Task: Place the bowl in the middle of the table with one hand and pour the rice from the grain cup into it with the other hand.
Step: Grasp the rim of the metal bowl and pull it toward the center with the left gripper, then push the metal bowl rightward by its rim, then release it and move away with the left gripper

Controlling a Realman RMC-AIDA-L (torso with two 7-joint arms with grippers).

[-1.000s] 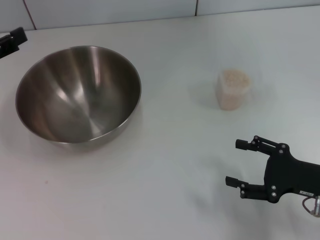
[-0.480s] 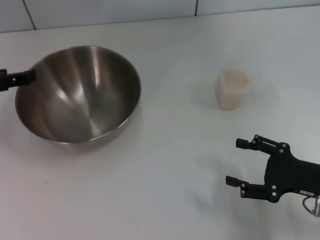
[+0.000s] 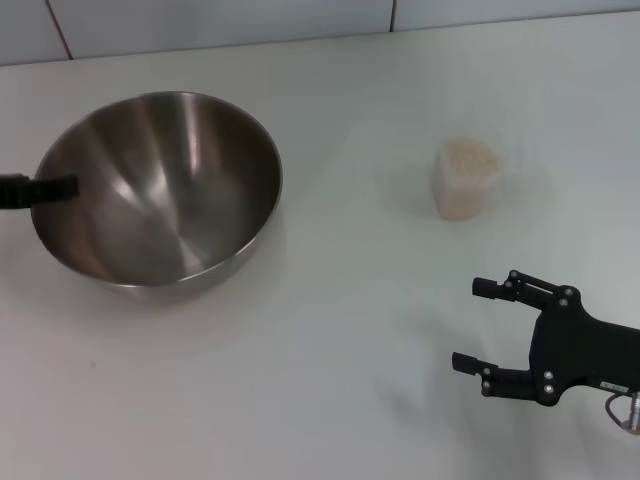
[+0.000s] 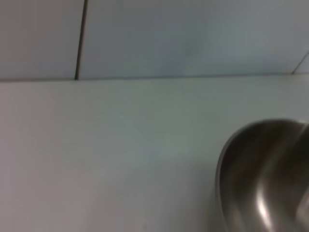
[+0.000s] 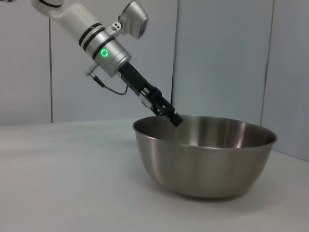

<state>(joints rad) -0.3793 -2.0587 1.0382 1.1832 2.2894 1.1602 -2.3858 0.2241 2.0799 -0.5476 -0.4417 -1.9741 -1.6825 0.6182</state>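
Observation:
The steel bowl (image 3: 160, 190) stands on the left of the white table (image 3: 330, 330); it also shows in the left wrist view (image 4: 265, 179) and the right wrist view (image 5: 207, 154). My left gripper (image 3: 58, 187) reaches in from the left edge, with its tip at the bowl's left rim; the right wrist view shows it (image 5: 173, 118) at the rim. The clear grain cup (image 3: 466, 180), full of rice (image 3: 470, 157), stands upright at the right. My right gripper (image 3: 470, 325) is open and empty, low at the near right, well short of the cup.
A grey-white tiled wall (image 3: 220, 20) runs along the table's far edge. Bare tabletop lies between the bowl and the cup.
My left gripper has moved from the far left corner down to the bowl's left rim. The bowl, the cup and the right gripper have not moved.

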